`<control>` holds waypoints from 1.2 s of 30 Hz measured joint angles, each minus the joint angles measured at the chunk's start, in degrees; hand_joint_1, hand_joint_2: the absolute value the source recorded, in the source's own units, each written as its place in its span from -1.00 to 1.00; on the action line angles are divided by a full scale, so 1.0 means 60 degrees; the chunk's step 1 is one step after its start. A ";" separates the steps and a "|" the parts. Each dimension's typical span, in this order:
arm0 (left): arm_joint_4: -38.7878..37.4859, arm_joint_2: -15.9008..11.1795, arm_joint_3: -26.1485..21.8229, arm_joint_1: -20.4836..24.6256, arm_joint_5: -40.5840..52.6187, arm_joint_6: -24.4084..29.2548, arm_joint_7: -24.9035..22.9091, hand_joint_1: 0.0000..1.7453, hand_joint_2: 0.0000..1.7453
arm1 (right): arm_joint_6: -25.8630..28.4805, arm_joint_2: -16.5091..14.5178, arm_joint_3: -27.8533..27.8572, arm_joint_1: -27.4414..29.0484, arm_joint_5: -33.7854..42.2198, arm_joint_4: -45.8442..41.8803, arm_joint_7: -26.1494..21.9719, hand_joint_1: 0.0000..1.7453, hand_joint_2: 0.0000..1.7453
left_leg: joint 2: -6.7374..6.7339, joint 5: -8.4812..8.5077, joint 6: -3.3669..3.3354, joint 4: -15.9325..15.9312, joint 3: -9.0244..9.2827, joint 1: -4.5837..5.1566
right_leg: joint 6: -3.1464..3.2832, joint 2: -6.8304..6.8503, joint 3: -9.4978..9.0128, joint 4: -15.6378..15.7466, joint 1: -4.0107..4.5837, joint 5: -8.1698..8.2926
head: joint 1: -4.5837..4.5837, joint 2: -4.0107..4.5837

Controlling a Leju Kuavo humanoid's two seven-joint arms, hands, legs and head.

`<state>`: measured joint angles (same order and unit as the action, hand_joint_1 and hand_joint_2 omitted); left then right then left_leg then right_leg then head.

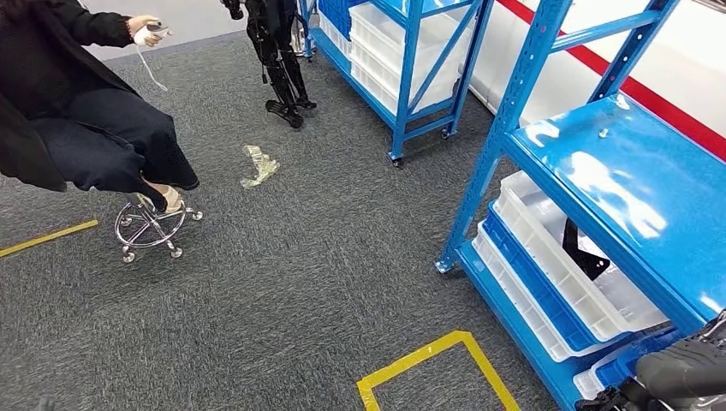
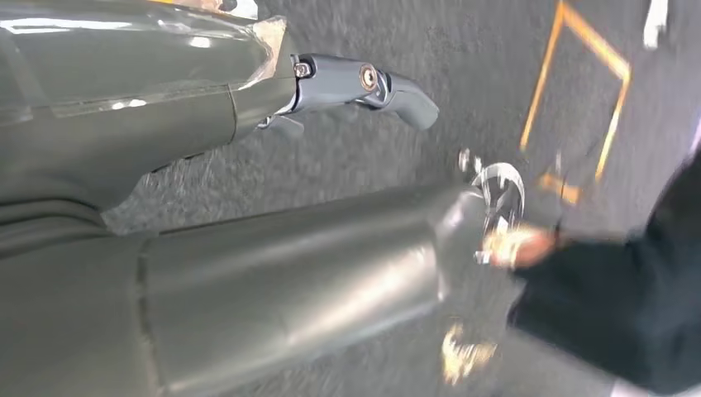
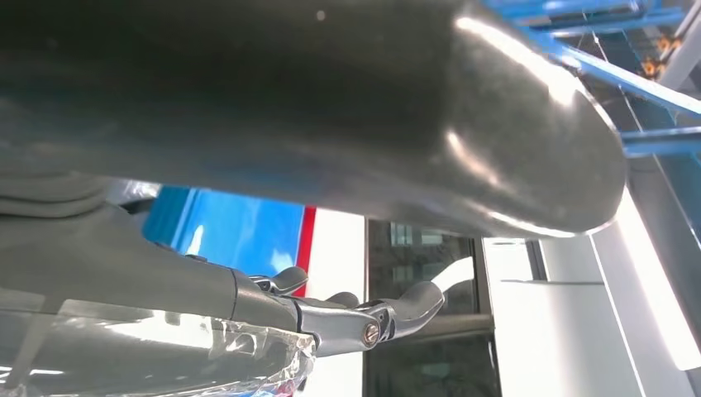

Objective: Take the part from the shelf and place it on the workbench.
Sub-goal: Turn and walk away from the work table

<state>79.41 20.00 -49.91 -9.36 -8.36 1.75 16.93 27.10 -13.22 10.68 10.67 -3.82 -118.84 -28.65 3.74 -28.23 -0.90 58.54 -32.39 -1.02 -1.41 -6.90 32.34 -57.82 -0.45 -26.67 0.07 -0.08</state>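
- A black bracket-like part point(image 1: 585, 250) is seen leaning in the upper white bin point(image 1: 548, 257) on the blue shelf's point(image 1: 633, 184) lower level.
- It is judged rigid, fairly light, hard-edged and somewhat slippery; its raised upper arm is best gripped.
- The left robot hand point(image 2: 347, 87) is held loosely spread, holding nothing.
- The right robot hand point(image 3: 355, 314) is likewise spread and empty, near the shelf.

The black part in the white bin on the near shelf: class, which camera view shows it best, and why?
The head view: the black part lies in plain sight inside a white bin on the blue shelf. The right wrist view catches blue shelf beams past the right hand; the left wrist view faces carpet.
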 joint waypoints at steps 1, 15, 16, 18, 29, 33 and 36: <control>0.0099 0.0005 0.0064 -0.0117 -0.0249 0.0308 0.0019 -1.00 -1.00 | -0.0006 0.0065 -0.0133 -0.0047 0.0013 0.0090 0.0013 -1.00 -1.00 | -0.0109 0.0025 -0.0055 -0.0018 0.0019 0.0019 | -0.0058 -0.0098 0.0049 0.0026 -0.0026 0.0024 | 0.0000 -0.0001; 0.1253 0.0055 0.1735 -0.1576 -0.0586 0.0537 -0.0046 -1.00 -1.00 | 0.0793 0.1304 -0.1048 -0.0933 0.1466 0.1243 -0.0364 -1.00 -1.00 | -0.1544 0.0027 -0.0132 -0.0142 0.0217 0.0146 | -0.0200 0.1962 -0.0095 0.0078 0.0038 -0.0173 | -0.0095 0.0000; 0.1210 0.0057 0.1683 -0.1505 -0.0444 0.0320 -0.0040 -1.00 -1.00 | 0.0840 0.1362 -0.1021 -0.0929 0.1568 0.1265 -0.0455 -1.00 -1.00 | -0.1654 0.0013 -0.0073 -0.0160 0.0250 0.0136 | -0.0118 0.1826 -0.0075 0.0083 0.0050 -0.0148 | -0.0087 0.0000; 0.1120 0.0060 0.1593 -0.1344 -0.0270 0.0112 -0.0028 -1.00 -1.00 | 0.0892 0.1441 -0.0969 -0.0934 0.1661 0.1300 -0.0567 -1.00 -1.00 | -0.1566 -0.0108 0.0050 -0.0056 0.0241 0.0077 | 0.0033 0.1571 -0.0106 0.0117 -0.0015 -0.0081 | -0.0072 -0.0001; 0.0954 0.0060 0.1458 -0.1397 -0.0421 0.0622 0.0020 -1.00 -1.00 | 0.0863 0.1507 -0.0965 -0.1345 0.1665 0.1799 -0.0570 -1.00 -1.00 | 0.0020 0.0136 0.0000 0.0080 -0.0068 0.0031 | 0.0144 0.0225 -0.0156 0.0112 0.0021 0.0004 | -0.0011 0.0000; 0.0957 0.0068 0.1466 -0.1401 -0.0470 0.0680 0.0056 -1.00 -1.00 | 0.0846 0.1507 -0.0977 -0.1388 0.1649 0.1905 -0.0578 -1.00 -1.00 | -0.0226 0.0223 -0.0191 -0.0211 0.0071 0.0077 | -0.0036 0.0120 0.0062 0.0049 0.0000 -0.0002 | -0.0012 0.0000; 0.0948 0.0075 0.1463 -0.1373 -0.0479 0.0720 0.0078 -1.00 -1.00 | 0.0867 0.1503 -0.0978 -0.1457 0.1595 0.1962 -0.0587 -1.00 -1.00 | -0.0588 0.0278 -0.0330 -0.0316 0.0124 0.0043 | 0.0007 0.0838 0.0722 -0.1231 0.0027 -0.0613 | -0.0086 0.0000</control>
<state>85.09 20.45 -41.13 -17.60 -11.24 6.07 17.40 32.30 -4.21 4.82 1.93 5.75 -107.07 -32.17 0.21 -26.56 -2.88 56.65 -31.65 -0.76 -1.37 -1.87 36.67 -65.21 -0.29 -30.34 -0.44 -0.08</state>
